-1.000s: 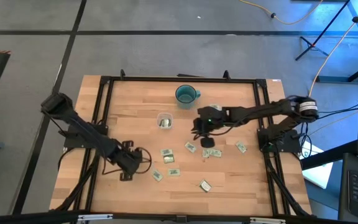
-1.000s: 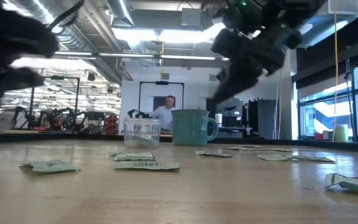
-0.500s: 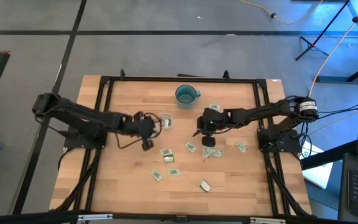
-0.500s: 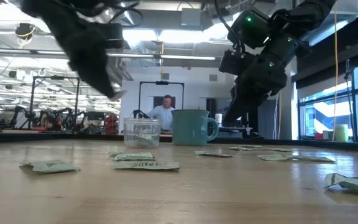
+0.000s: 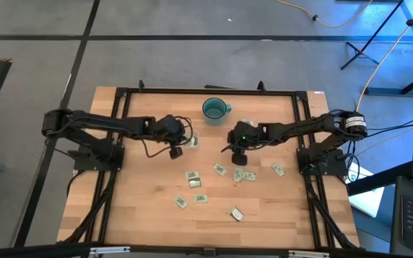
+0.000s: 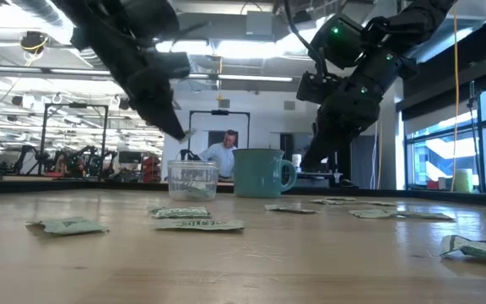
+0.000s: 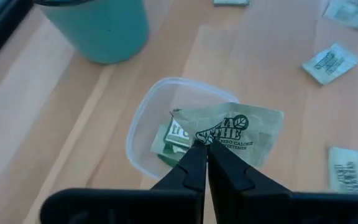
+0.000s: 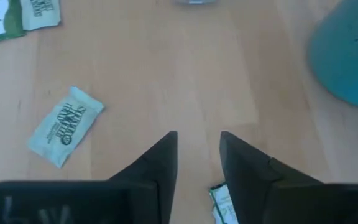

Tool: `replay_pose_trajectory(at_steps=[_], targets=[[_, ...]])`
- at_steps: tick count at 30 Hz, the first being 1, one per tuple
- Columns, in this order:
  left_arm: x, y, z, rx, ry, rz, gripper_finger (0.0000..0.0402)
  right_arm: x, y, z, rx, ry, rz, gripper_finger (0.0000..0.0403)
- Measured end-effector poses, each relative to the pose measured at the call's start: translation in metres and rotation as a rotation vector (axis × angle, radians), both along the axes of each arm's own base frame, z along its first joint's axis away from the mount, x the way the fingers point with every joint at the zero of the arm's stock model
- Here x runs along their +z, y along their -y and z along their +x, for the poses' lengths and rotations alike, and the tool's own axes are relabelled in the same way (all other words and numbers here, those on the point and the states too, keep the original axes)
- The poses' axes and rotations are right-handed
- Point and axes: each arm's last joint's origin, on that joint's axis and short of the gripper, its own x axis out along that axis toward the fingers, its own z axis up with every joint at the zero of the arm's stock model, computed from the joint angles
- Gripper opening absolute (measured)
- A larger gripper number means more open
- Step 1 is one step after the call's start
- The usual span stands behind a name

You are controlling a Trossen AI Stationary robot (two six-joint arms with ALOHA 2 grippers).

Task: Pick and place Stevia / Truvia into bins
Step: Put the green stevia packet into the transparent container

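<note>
Left tool [image 7: 202, 151] clenched on a pale green paper sweetener packet [image 7: 238, 132], hanging over the small clear square plastic tub [image 7: 143, 134] at centre frame of the wrist view, more packets already inside. Pinched by one corner only: could flutter and land on the rim or out on the wooden tabletop [image 5: 149, 193]. Right tool [image 8: 197, 155] partly open and empty above loose packets [image 5: 219, 169] at mid-right of the high view, close beside the teal mug [image 5: 214, 108]; a knock looks possible.

Left gripper [image 7: 204, 148]: now above the clear tub [image 7: 143, 129], carrying a packet [image 7: 238, 134].
Right gripper [image 8: 197, 144]: now slightly nearer the mug [image 5: 214, 108].
</note>
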Motion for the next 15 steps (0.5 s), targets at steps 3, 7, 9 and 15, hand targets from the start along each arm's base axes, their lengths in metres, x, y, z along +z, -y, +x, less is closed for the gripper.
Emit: replay_pose_trajectory(at_steps=[3,7,9,15], targets=[[-0.013,-0.004,0.004,0.007,-0.057,-0.002,0.0004,0.0,0.0,0.0,0.002,0.0,0.0,0.013],[-0.024,-0.011,0.007,0.034,-0.094,-0.005,0.0005,0.0,0.0,0.0,0.002,0.0,-0.001,0.0131],[-0.028,-0.014,0.009,0.05,-0.101,-0.002,0.0005,0.0,0.001,0.0,0.0,0.0,-0.003,0.0131],[-0.036,-0.019,0.011,0.054,-0.123,-0.014,0.0006,0.0,0.002,0.0,-0.005,0.0,-0.001,0.0131]])
